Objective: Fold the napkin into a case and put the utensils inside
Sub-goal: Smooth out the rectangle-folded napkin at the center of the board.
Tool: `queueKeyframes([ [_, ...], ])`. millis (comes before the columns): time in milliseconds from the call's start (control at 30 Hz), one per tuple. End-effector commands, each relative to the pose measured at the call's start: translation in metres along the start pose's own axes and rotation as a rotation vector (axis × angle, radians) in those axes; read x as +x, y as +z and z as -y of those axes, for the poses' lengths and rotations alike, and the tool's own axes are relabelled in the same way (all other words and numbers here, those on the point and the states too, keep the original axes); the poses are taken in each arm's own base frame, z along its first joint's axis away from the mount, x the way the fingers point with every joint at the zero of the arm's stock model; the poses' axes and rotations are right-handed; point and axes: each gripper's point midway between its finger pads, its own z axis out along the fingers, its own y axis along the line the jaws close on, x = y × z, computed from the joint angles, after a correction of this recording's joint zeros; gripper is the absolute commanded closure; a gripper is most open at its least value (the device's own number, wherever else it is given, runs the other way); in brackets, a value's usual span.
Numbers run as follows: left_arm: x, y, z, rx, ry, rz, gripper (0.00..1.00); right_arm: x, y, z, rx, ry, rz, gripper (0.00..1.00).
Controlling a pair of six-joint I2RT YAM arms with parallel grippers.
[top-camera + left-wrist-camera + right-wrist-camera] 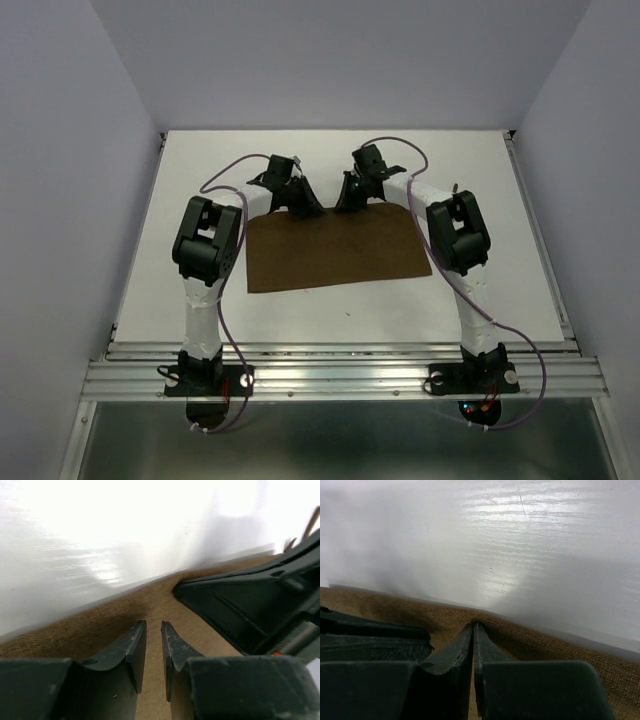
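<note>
Pressing on the napkin (335, 255) at its far edge with the right gripper (473, 626), fingers pressed flat together and a small pucker of brown weave raised at the tips. Resting the left gripper (153, 627) on that same far edge, just left of the right one, fingers close with only a thin slit between. Cannot tell whether any cloth is caught in that slit.

Seen from above as one flat, dark brown sheet, already folded over, lying on the white table (480, 290). Crowded at the napkin's left and right edges, in the overhead view, by the arms' black elbow joints (208, 240), the right one covering a little of the napkin's right margin. Blocked at the right of the left wrist view by the other gripper's dark body, hiding the cloth beneath it.

Beyond the napkin's far edge, white tabletop up to pale walls (330, 60). On the napkin's near side, an aluminium rail (340, 375) carrying both arm bases. Looping beside each arm, purple cables (228, 335).
</note>
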Motion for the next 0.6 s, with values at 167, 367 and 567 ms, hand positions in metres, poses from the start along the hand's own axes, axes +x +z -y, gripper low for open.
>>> queueKeyframes([
  [167,-0.018,0.008,-0.025,-0.077,0.052,0.041,0.7,-0.01,0.001,0.021,0.057,0.016,0.036,0.91],
  [367,-0.01,0.011,-0.038,-0.098,0.05,0.015,0.71,-0.027,-0.024,0.051,0.111,0.062,0.087,0.91],
  [567,-0.009,0.01,-0.046,-0.128,0.064,0.009,0.71,-0.044,-0.054,0.098,0.171,0.117,0.14,0.92],
])
